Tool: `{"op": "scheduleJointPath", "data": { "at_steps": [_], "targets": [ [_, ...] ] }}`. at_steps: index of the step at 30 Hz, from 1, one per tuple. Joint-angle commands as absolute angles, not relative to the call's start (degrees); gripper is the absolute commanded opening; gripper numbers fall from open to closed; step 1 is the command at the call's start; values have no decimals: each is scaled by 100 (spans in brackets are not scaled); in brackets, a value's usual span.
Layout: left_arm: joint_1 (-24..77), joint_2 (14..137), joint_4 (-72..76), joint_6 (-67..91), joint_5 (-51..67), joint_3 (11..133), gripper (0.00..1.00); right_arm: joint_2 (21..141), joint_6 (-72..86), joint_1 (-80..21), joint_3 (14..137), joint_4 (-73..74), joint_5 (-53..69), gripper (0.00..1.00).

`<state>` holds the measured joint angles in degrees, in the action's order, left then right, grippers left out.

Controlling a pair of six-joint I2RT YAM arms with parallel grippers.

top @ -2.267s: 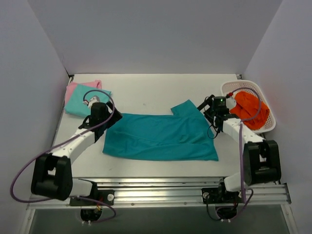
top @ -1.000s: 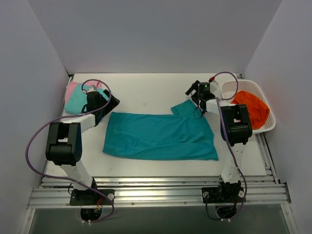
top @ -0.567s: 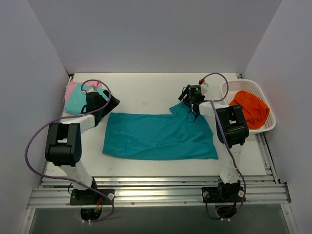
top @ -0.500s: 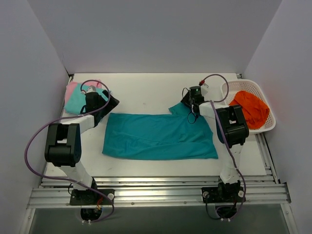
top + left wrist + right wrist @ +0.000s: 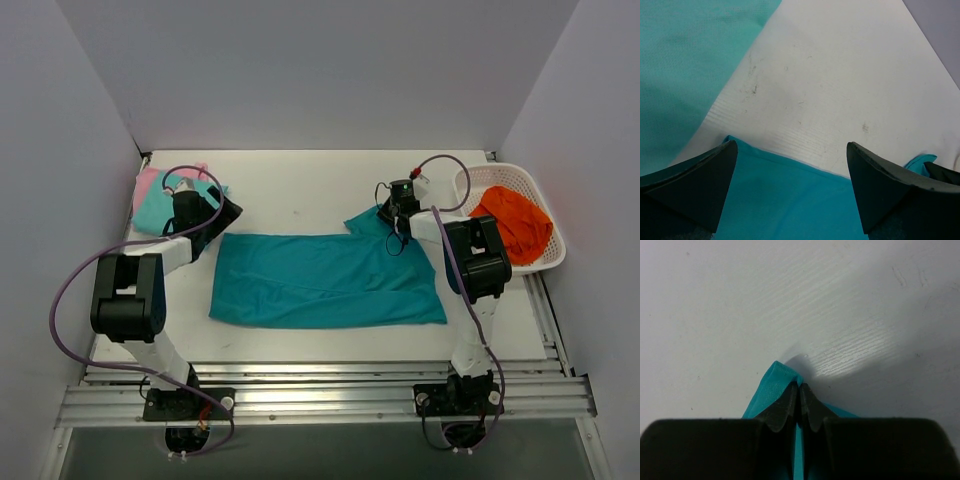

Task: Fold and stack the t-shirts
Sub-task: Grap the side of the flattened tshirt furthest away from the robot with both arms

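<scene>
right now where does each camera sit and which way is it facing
Top external: above and behind the arms, looking down at the table, teal t-shirt and white lattice basket; both arms show whole.
Left wrist: on the left arm, looking down past the open left pincer at the shirt's edge and the aqua-mint t-shirt.
Right wrist: on the right arm, looking down at the right pincer, shut on a tip of the teal t-shirt.
Shared: all three show the teal t-shirt and white table.
</scene>
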<state>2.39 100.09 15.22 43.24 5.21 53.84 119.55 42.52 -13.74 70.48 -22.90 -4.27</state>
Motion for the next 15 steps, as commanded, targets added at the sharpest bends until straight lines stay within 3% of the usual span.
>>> {"op": "scheduleJointPath", "data": {
  "at_steps": [1,5,15],
  "targets": [
    [202,10072,1731,4254,440,5458,100,11892,4184,-1389,6812,-1626,-483,0],
    [202,10415,1644,4263,483,5563,92,11813,4192,-1389,6812,-1608,-483,0],
    [255,10520,1415,4394,141,5458,89,11663,4192,-1327,6680,-1617,-475,0]
  ]
}}
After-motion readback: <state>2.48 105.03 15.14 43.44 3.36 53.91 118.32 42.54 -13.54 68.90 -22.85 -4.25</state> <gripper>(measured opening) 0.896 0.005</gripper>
